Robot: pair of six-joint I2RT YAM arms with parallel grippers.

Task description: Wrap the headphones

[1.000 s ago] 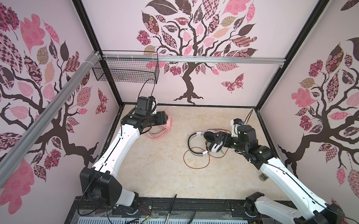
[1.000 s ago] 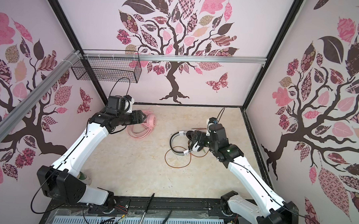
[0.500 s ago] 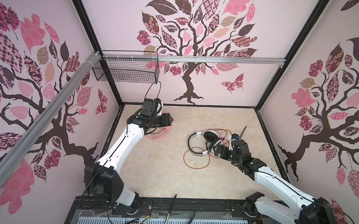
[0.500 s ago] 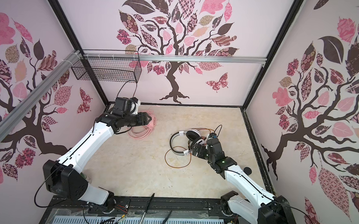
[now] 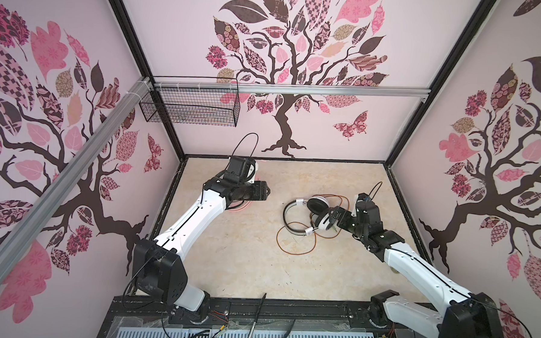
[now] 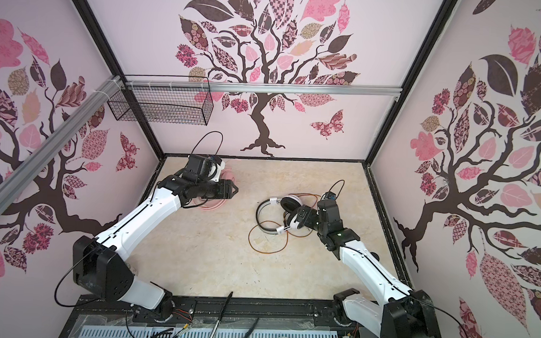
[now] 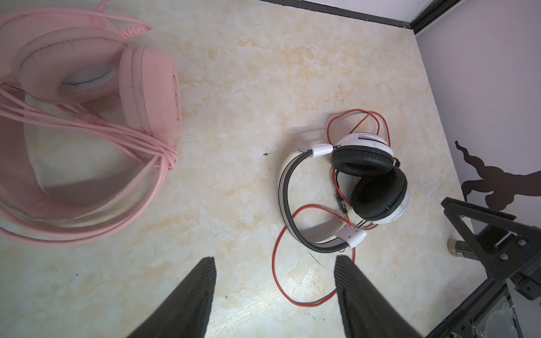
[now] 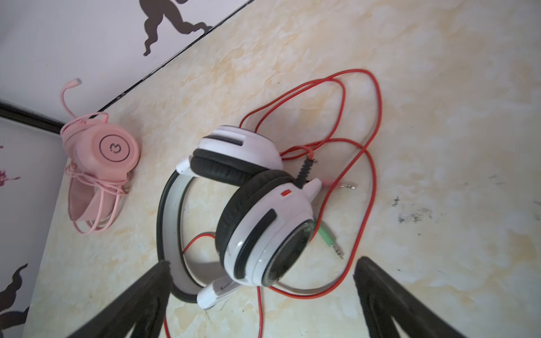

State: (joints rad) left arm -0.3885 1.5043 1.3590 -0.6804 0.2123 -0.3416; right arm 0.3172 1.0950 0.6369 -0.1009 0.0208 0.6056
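Hovering above the far-left part of the beige marble-patterned table (image 5: 227, 262), the left jaws stand parted and empty, aimed toward the table's middle, at the end of the white-and-black left arm (image 5: 198, 217). In both top views that arm covers the pale pink over-ear headset (image 7: 146, 93), and only a sliver of its pink cord (image 6: 212, 207) shows past the wrist. The left wrist view shows only part of the headset. It lies near the far-left corner with the cord looped several times round the headband.

The white-and-black over-ear headset (image 5: 318, 204), with black earpads, lies in the table's right half, nearer the right edge, well apart from the pink one. Its orange-red cord (image 7: 274, 263) sprawls in loose loops on the table around it.

The right arm (image 5: 415, 270) reaches in from the near-right corner. The right jaws are spread wide and grip nothing. In the right wrist view the nearer white earcup lies partly between the 2 tips, and 1 tip is just beside the headband; whether it touches I cannot tell. Only that view shows 2 plugs beside the earcup, a green plug (image 8: 328, 235) and a silvery plug (image 8: 348, 185).
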